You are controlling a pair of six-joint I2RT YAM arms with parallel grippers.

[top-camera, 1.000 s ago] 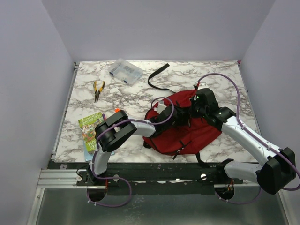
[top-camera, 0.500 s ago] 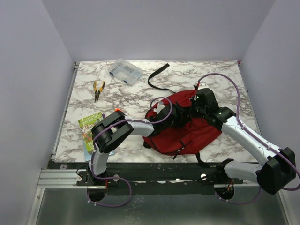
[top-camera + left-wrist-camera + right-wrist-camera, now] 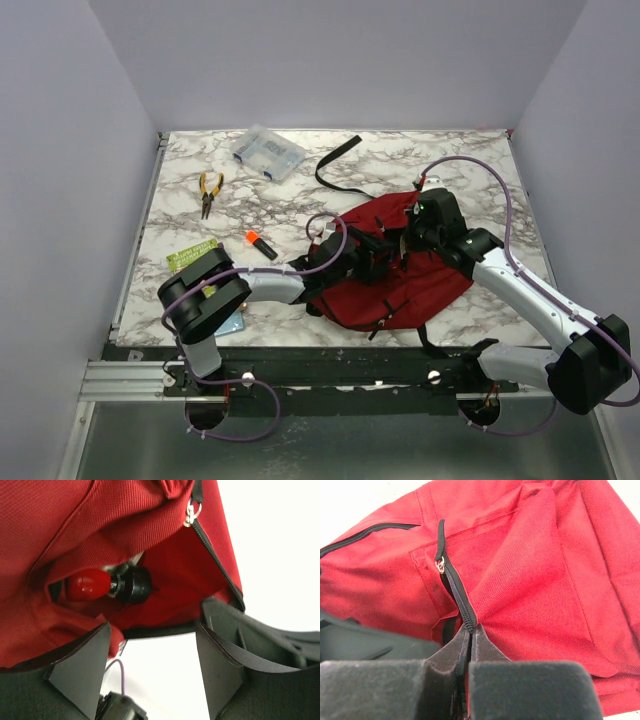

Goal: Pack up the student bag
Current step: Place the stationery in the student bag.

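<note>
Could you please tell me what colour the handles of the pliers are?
Yellow-orange; the pliers show best in the top external view.

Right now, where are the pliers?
In the top view, the pliers lie on the table's left side, beside the clear box at the back.

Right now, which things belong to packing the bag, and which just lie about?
Job: student bag; right gripper, shut on its zip edge; left gripper, open at its mouth; red-and-black item inside.
Lying about: pliers; clear box; orange marker; book.
</note>
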